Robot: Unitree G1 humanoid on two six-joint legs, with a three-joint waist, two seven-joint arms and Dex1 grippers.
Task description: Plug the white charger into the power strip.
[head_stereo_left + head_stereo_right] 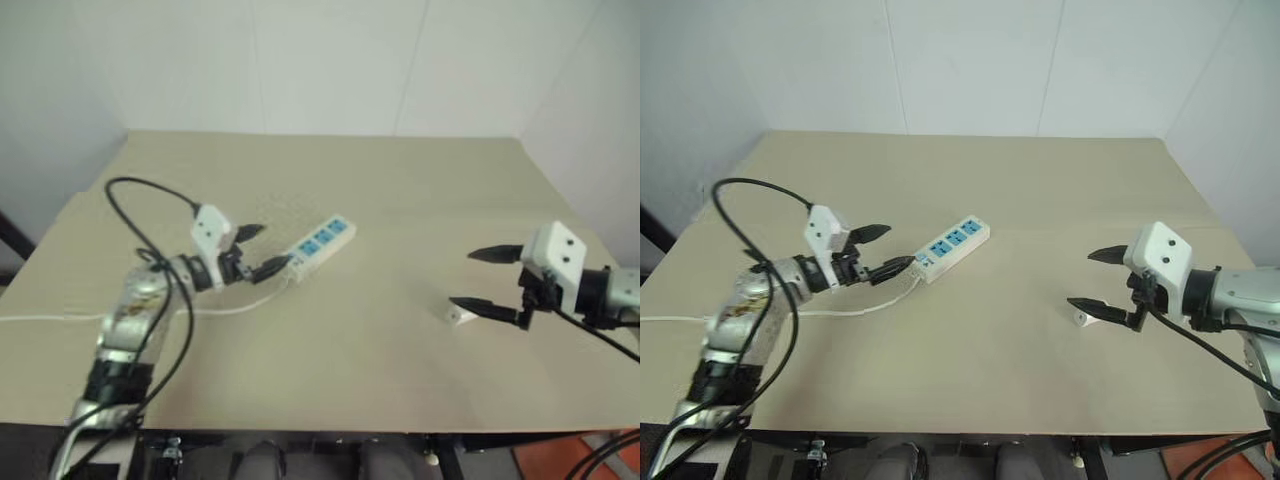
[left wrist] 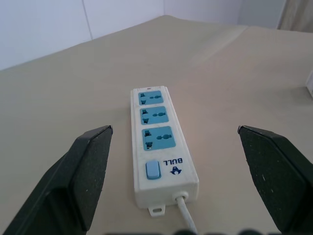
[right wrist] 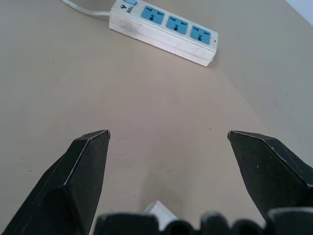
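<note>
Evidently each arm is set up for its own job: the left gripper (image 1: 883,251), jaws released, faces the cord end of the power strip (image 1: 952,247) (likely to steady it), while the right gripper (image 1: 1098,279), jaws spread and empty, hovers over the white charger (image 1: 1084,318) lying on the counter (image 1: 1020,180), well apart from the strip

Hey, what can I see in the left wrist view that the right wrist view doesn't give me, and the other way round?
Left wrist view alone: the mounting tab at the power strip's near end, with the open left gripper framing the strip.

Right wrist view alone: the open right gripper fingers, and the strip's long side wall.

Both: the strip's three blue sockets, its blue switch, the BULL marking, and the tan table.
</note>
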